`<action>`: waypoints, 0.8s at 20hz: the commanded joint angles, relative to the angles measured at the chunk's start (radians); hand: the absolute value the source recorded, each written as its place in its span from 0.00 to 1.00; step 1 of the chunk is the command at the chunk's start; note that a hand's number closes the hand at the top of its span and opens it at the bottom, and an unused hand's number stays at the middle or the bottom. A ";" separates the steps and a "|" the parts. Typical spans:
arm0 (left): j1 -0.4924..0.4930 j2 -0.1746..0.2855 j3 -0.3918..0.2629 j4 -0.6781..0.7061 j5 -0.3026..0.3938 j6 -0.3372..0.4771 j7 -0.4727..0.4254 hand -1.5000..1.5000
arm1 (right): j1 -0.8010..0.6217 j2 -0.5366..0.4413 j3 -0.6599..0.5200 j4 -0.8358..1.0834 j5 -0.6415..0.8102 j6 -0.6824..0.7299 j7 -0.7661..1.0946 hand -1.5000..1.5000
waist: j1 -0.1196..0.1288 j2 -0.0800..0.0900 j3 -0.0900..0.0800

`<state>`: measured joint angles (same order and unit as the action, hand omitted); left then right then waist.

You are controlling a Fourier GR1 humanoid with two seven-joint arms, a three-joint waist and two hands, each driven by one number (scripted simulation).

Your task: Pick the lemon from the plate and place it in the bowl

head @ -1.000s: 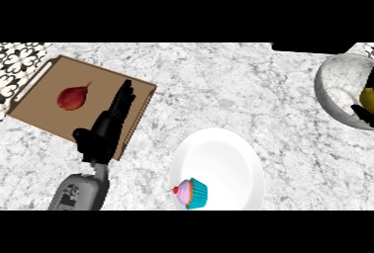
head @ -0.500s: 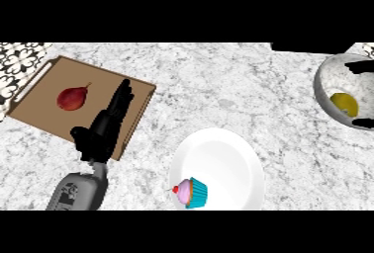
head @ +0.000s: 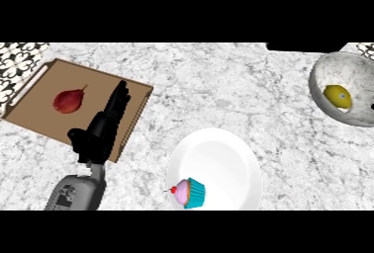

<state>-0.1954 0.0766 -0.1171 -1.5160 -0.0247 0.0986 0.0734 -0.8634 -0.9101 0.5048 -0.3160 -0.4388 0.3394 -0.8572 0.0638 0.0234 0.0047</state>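
The yellow lemon (head: 337, 96) lies inside the grey marbled bowl (head: 325, 69) at the counter's right edge, with nothing touching it. The white plate (head: 219, 153) sits low in the middle and carries only a cupcake (head: 188, 192) near its front rim. Of my right hand, just a dark sliver (head: 371, 105) shows at the right border beside the bowl. My left hand (head: 102, 131) rests open at the left, its straight fingers lying over the right edge of a brown board.
The brown cutting board (head: 36, 111) at the left holds a red fruit (head: 70, 100). Patterned tiles (head: 18, 54) fill the upper left corner. Marbled counter (head: 219, 84) stretches between board, plate and bowl.
My right hand, which was over the bowl, has pulled away to the right and almost out of view. The lemon now lies uncovered in the bowl. The left hand has not moved.
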 commanded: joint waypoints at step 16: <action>0.001 0.006 0.019 -0.031 0.015 -0.007 0.006 0.50 | 0.042 -0.121 -0.091 0.050 -0.078 0.470 0.029 0.00 | -0.009 0.007 0.006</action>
<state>-0.1802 0.0814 -0.1055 -1.5421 -0.0158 0.0932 0.0774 -0.8425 -1.0154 0.4156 -0.2649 -0.5179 0.5928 -0.6962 0.0546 0.0289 0.0098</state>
